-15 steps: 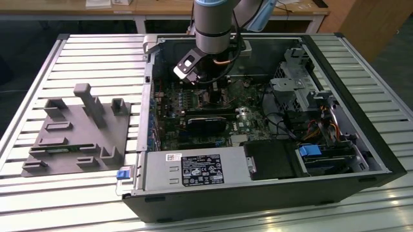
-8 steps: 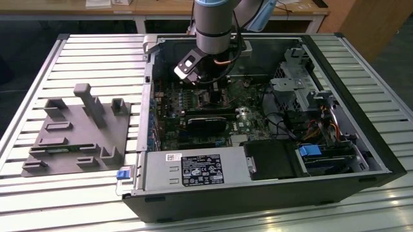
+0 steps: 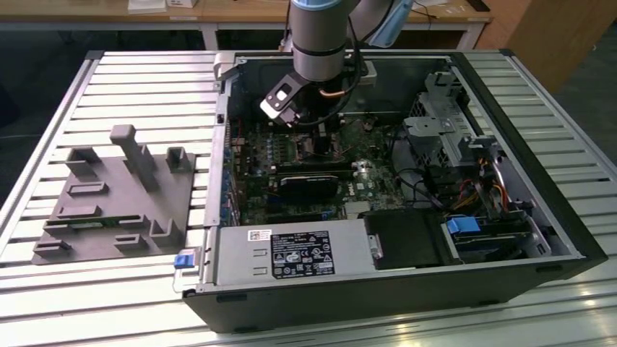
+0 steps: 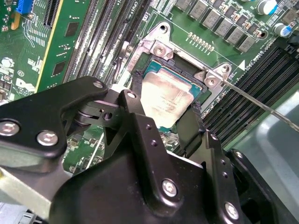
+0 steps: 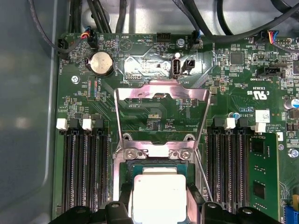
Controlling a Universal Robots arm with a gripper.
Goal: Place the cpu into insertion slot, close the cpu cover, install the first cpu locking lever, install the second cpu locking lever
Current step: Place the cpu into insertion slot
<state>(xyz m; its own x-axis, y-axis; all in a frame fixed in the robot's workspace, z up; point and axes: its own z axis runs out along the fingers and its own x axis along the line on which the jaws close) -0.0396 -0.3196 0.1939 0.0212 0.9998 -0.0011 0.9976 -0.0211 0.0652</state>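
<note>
**Cpu.** The cpu (image 4: 166,100) (image 5: 160,196) lies flat in the insertion slot (image 4: 159,49) (image 5: 156,151), metal top upward, directly between the fingers (image 4: 135,116) of the tool (image 4: 161,119) (image 5: 160,199).

**Tool state.** The tool is clenched on the cpu. In both wrist views the black fingers bear on two opposite edges of the chip, and no gap shows on either side.

**Cpu cover.** The cpu cover (image 5: 161,89) is swung open. It stands up from its hinge just beyond the fingertips, and the green circuit board (image 5: 154,122) shows through its central window.

**Locking lever.** One locking lever (image 4: 254,100) is unlatched. It runs as a thin bare rod from the slot corner next to the tool, slanting away over the board.

**Surroundings.**
- Rows of black memory slots (image 5: 84,172) flank the tool on both sides.
- A round coin cell (image 5: 102,63) sits on the board beyond the raised cover.
- In the exterior view the arm (image 3: 318,36) reaches straight down into the open computer case (image 3: 386,296), with the tool low over the board.
- The case rests on a slatted counter (image 3: 144,79).
- A grey fixture plate (image 3: 115,195) lies on the counter well apart from the tool, on the exterior view's left.
</note>
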